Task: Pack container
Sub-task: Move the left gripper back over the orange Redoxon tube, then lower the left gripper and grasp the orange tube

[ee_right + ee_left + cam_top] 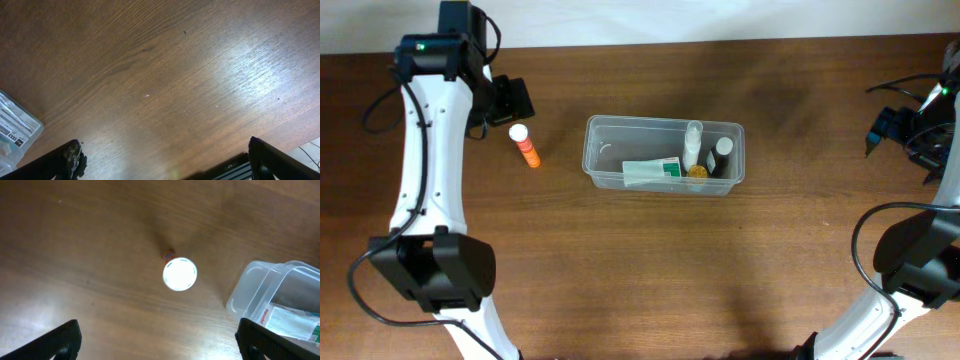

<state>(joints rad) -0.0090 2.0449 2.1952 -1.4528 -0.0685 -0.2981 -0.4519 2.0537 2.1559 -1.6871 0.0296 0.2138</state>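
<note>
The clear plastic container (603, 160) sits mid-table and holds a green-and-white box (652, 172), a clear bottle (693, 143), a dark bottle (720, 155) and a small amber-capped item (697, 172). An orange bottle with a white cap (525, 144) stands on the table left of it; the left wrist view sees its cap from above (180, 273) and the container's corner (245, 297). My left gripper (157, 342) is open and empty, just left of the orange bottle. My right gripper (165, 157) is open and empty at the far right.
The wooden table (650, 270) is bare around the container. Cables and the right arm's elbow and forearm sit at the right edge. The right wrist view shows part of a box label (15, 125) at its left edge.
</note>
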